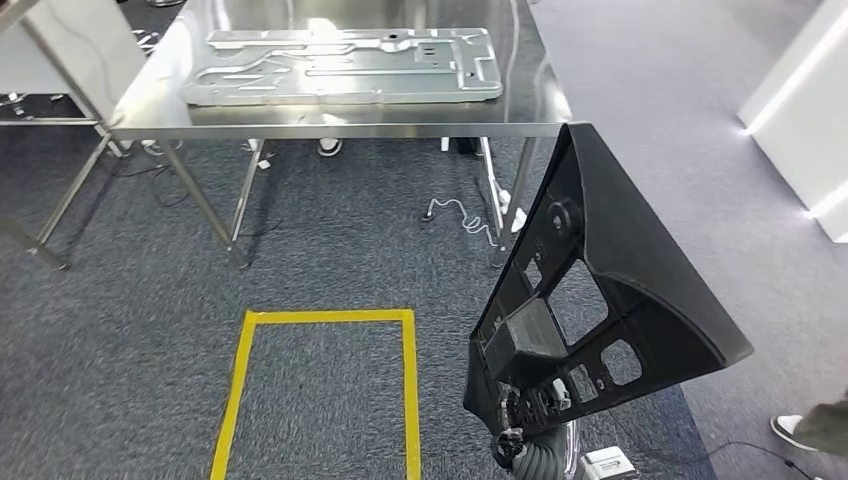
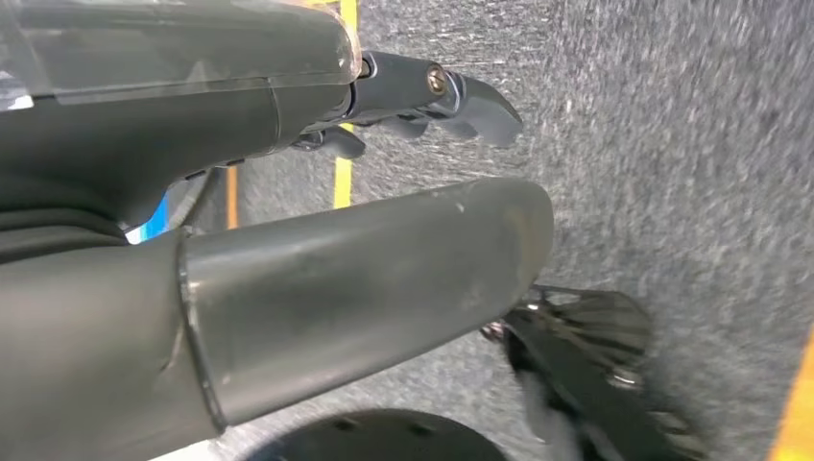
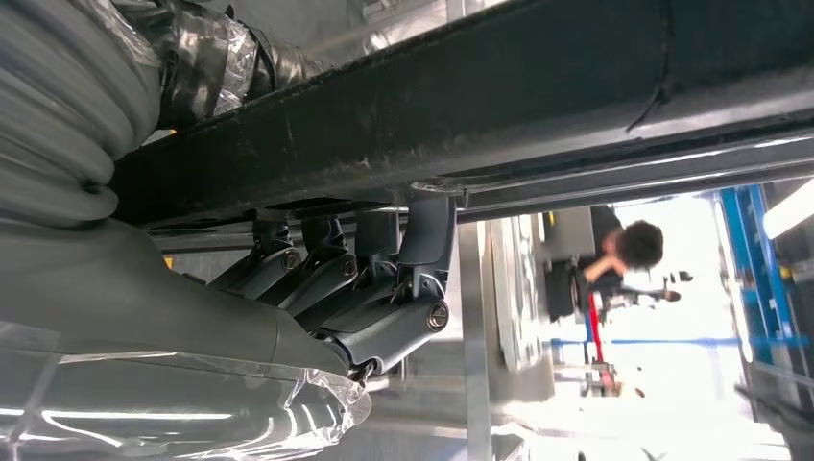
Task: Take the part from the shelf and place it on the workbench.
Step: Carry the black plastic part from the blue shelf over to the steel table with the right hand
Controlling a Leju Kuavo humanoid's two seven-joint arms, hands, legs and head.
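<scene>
The part (image 1: 610,270) is a large black plastic panel with several cut-outs, held upright and tilted at the lower right of the head view. My right hand (image 1: 520,445) grips its lower end from below. In the right wrist view its fingers (image 3: 355,288) curl onto the part's black edge (image 3: 480,106). The workbench (image 1: 340,128) is a steel table straight ahead across the carpet, at a distance from the part. My left hand (image 2: 365,259) hangs over the carpet with its fingers (image 2: 422,91) apart and holds nothing.
A flat pressed metal panel (image 1: 340,65) covers much of the workbench top. A yellow tape rectangle (image 1: 330,318) marks the carpet before me. A cable (image 1: 460,215) lies by the table's right leg. A person's shoe (image 1: 795,430) is at the lower right; white blocks (image 1: 800,100) stand at the right.
</scene>
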